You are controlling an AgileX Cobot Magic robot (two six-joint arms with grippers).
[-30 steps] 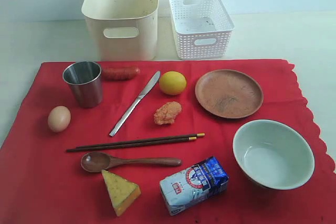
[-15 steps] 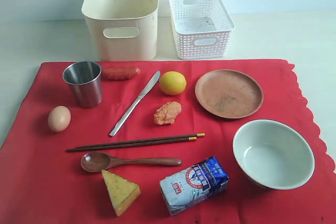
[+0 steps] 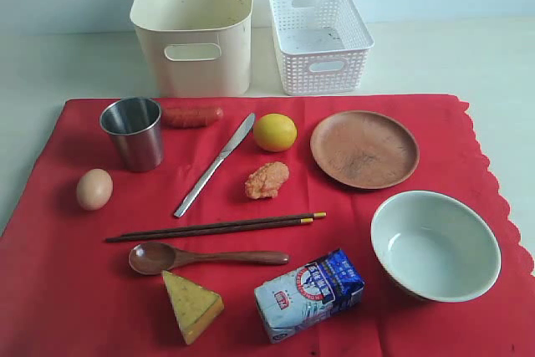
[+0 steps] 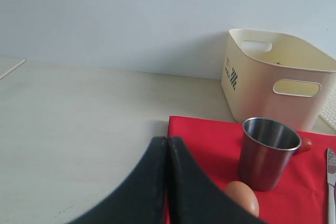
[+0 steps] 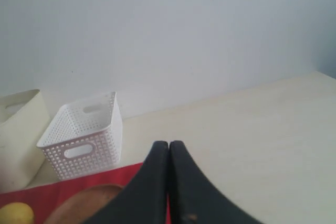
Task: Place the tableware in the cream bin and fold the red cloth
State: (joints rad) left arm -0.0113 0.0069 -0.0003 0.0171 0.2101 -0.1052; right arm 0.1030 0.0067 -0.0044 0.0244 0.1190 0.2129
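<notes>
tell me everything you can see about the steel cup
The steel cup is a plain, handleless tumbler of brushed metal, tapering from a wide rim to a narrower base. It stands upright and looks empty, on the red cloth near its upper left corner in the exterior view, in front of the cream bin. The egg lies apart from it; the sausage sits close, contact unclear.

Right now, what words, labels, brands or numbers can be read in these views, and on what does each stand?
No text is legible enough to quote.
milk carton: blue and white print with a round red emblem; the lettering is too blurred to read.
cream bin: small dark printed mark on one end wall, seen from the left wrist; too small to read.
Nothing else shows writing.
</notes>
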